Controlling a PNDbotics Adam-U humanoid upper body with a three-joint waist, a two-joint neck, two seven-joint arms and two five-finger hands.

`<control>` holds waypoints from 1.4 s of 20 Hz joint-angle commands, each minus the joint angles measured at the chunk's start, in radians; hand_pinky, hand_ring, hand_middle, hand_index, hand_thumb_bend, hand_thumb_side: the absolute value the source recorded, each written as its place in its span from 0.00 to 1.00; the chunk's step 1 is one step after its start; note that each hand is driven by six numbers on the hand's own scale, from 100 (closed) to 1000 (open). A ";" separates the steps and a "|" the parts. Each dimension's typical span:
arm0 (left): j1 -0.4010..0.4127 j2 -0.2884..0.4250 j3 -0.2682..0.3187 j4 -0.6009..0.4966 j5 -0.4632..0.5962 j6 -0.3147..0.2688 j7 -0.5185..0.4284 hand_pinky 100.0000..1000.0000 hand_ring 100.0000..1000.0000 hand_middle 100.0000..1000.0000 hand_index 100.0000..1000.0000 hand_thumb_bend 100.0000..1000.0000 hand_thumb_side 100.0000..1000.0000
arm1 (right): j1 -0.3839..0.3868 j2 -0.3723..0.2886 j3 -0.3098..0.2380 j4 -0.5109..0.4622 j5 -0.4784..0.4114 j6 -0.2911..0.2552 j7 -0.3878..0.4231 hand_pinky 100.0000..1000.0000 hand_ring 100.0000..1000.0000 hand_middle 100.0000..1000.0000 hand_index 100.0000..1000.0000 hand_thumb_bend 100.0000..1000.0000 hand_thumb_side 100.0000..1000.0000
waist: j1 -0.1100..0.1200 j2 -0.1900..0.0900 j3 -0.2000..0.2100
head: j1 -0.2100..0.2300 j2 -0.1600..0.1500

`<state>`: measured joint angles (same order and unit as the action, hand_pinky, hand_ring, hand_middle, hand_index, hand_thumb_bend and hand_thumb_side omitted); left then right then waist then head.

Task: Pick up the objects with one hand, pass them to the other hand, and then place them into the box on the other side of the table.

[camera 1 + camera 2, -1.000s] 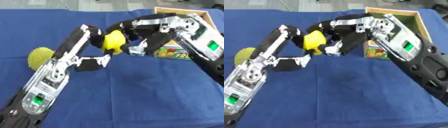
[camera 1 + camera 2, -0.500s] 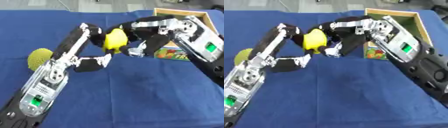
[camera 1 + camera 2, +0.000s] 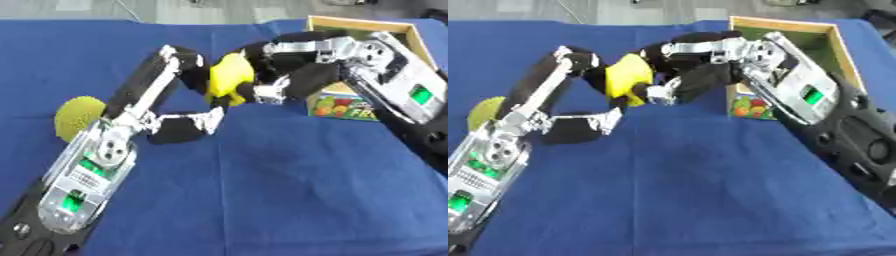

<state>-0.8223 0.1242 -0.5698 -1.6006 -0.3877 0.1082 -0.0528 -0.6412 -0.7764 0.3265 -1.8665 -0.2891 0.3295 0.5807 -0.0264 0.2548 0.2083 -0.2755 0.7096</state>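
Nearest us, along the left side of the blue desk (image 3: 262, 200), we see the left forearm with its silver casing and green lights rising from the lower left corner. Just beyond its elbow, near the desk's left edge, a bumpy yellow-green ball (image 3: 77, 113) lies on the cloth, partly hidden by the arm in the right eye view.

Further in, above the middle of the desk, the two hands meet around a yellow fruit (image 3: 229, 77), which is held in the air, clear of the cloth. The left hand (image 3: 194, 75) comes up from the left and its fingers curl against the fruit's left side. The right hand (image 3: 689, 75) reaches in from the right, and its black fingers wrap the fruit's right and lower side, with a silver fingertip showing just to the right of it. We cannot tell which of the two hands bears the fruit's weight.

Behind the right hand, at the far right of the desk, stands a wooden box (image 3: 833, 37) with a green floor. A colourful print of fruit shows on the near side of the box, partly covered by the right forearm.
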 commanded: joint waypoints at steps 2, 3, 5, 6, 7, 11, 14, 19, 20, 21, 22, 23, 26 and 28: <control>-0.019 -0.008 0.007 -0.018 0.001 -0.008 0.005 0.53 0.43 0.32 0.38 0.00 0.03 | -0.011 -0.011 -0.012 -0.009 -0.050 0.008 -0.037 0.57 0.72 0.53 0.69 0.00 0.56 | -0.008 0.000 -0.003 | -0.001 -0.011; -0.019 -0.008 0.007 -0.017 0.000 -0.008 0.006 0.53 0.43 0.32 0.39 0.00 0.03 | -0.011 -0.011 -0.012 -0.011 -0.059 0.007 -0.043 0.56 0.70 0.51 0.67 0.00 0.57 | -0.008 0.000 -0.003 | -0.001 -0.010; -0.018 -0.010 0.008 -0.015 -0.003 -0.007 0.012 0.53 0.43 0.33 0.40 0.00 0.03 | -0.012 -0.011 -0.010 -0.014 -0.075 0.007 -0.050 0.51 0.63 0.46 0.62 0.00 0.55 | -0.008 0.000 -0.003 | 0.000 -0.008; -0.018 -0.011 0.009 -0.014 -0.005 -0.006 0.017 0.54 0.44 0.34 0.41 0.00 0.03 | -0.012 -0.012 -0.010 -0.016 -0.081 0.008 -0.053 0.50 0.62 0.46 0.60 0.00 0.55 | -0.008 0.000 -0.004 | 0.000 -0.007; -0.018 -0.011 0.010 -0.013 -0.009 -0.003 0.024 0.54 0.45 0.35 0.42 0.00 0.03 | -0.012 -0.012 -0.010 -0.018 -0.085 0.008 -0.055 0.48 0.61 0.44 0.59 0.00 0.53 | -0.008 0.000 -0.004 | 0.000 -0.006; -0.017 -0.014 0.014 -0.009 -0.021 0.013 0.066 0.54 0.45 0.35 0.43 0.00 0.01 | -0.010 -0.015 -0.010 -0.025 -0.092 0.007 -0.064 0.44 0.56 0.41 0.54 0.00 0.49 | -0.008 -0.001 -0.005 | -0.002 -0.007; -0.016 -0.015 0.013 -0.003 -0.030 0.031 0.100 0.58 0.48 0.40 0.49 0.09 0.00 | -0.009 -0.017 -0.011 -0.025 -0.093 0.007 -0.068 0.43 0.55 0.40 0.53 0.00 0.47 | -0.008 -0.002 -0.007 | -0.002 -0.008; -0.012 -0.015 0.019 0.009 -0.034 0.069 0.147 0.63 0.53 0.47 0.59 0.31 0.03 | -0.005 -0.023 -0.012 -0.023 -0.087 0.004 -0.074 0.42 0.54 0.39 0.52 0.00 0.40 | -0.009 -0.003 -0.009 | -0.003 -0.008; -0.011 -0.015 0.019 0.011 -0.033 0.080 0.160 0.64 0.54 0.48 0.61 0.33 0.07 | -0.003 -0.024 -0.012 -0.023 -0.084 0.004 -0.073 0.42 0.53 0.39 0.52 0.00 0.39 | -0.009 -0.003 -0.010 | -0.003 -0.008; -0.011 -0.015 0.018 0.013 -0.031 0.089 0.171 0.64 0.55 0.49 0.62 0.35 0.10 | -0.003 -0.025 -0.012 -0.022 -0.083 0.005 -0.073 0.41 0.53 0.38 0.51 0.00 0.37 | -0.009 -0.003 -0.010 | -0.003 -0.008; -0.011 -0.015 0.017 0.015 -0.028 0.096 0.180 0.64 0.55 0.50 0.63 0.37 0.13 | -0.003 -0.025 -0.013 -0.021 -0.083 0.005 -0.074 0.41 0.52 0.38 0.51 0.00 0.34 | -0.008 -0.003 -0.011 | -0.003 -0.008; -0.011 -0.016 0.017 0.016 -0.025 0.103 0.187 0.65 0.55 0.50 0.64 0.38 0.15 | -0.003 -0.026 -0.014 -0.021 -0.082 0.008 -0.074 0.40 0.51 0.37 0.50 0.00 0.31 | -0.008 -0.004 -0.011 | -0.004 -0.009; -0.010 -0.017 0.015 0.017 -0.015 0.115 0.205 0.66 0.57 0.53 0.67 0.47 0.23 | -0.003 -0.027 -0.015 -0.021 -0.079 0.015 -0.075 0.39 0.50 0.36 0.50 0.00 0.26 | -0.008 -0.005 -0.012 | -0.008 -0.008; -0.009 -0.016 0.013 0.018 -0.006 0.119 0.209 0.69 0.61 0.56 0.71 0.56 0.29 | -0.002 -0.030 -0.018 -0.021 -0.079 0.016 -0.080 0.39 0.49 0.36 0.49 0.00 0.26 | -0.007 -0.006 -0.013 | -0.009 -0.008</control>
<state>-0.8177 0.1076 -0.5636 -1.5723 -0.4027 0.2245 0.1477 -0.6323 -0.7804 0.3199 -1.8677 -0.3686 0.3434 0.5024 -0.0264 0.2548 0.1972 -0.2807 0.7097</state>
